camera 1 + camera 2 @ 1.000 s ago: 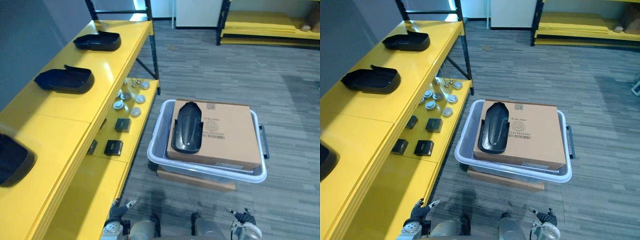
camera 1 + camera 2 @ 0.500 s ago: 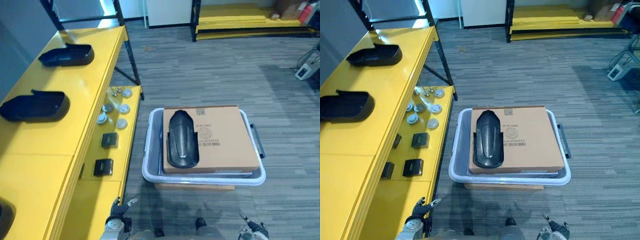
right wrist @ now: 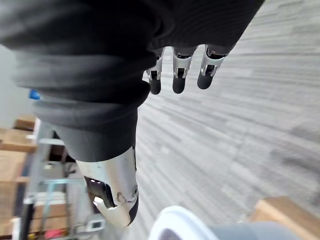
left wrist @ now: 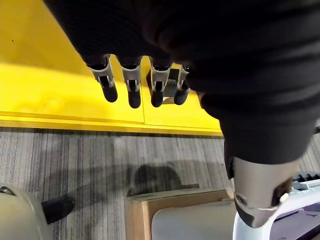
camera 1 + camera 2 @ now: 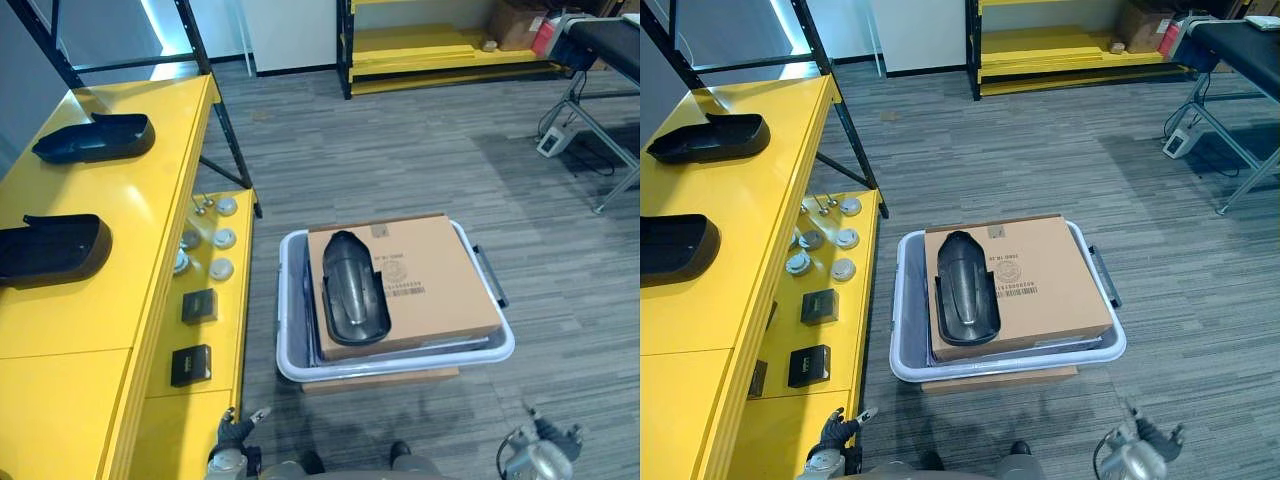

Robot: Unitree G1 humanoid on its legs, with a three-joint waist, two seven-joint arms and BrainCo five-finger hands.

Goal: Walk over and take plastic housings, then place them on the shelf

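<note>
Count: three plastic housings in sight. One plastic housing on the box (image 5: 352, 288) lies lengthwise on the left part of the single cardboard box (image 5: 430, 280). That box sits in one grey bin (image 5: 292, 352), and the bin rests on a flat piece of cardboard (image 5: 385, 380) on the floor. The far housing (image 5: 92, 138) and the near housing (image 5: 50, 250) sit well apart on the top board of the yellow shelf (image 5: 140, 200) to my left. On the lower board (image 5: 218, 335) I count six round discs (image 5: 846, 238) and two black square blocks (image 5: 199, 305).

Both hands are low at the near edge. The left hand (image 4: 131, 82) hangs with fingers straight and loose, holding nothing, the shelf's edge past its fingertips. The right hand (image 3: 177, 70) is the same, relaxed and empty over bare floor.

The housing on the box lies ahead of and between the hands, well apart from both, nearer the left one.
</note>
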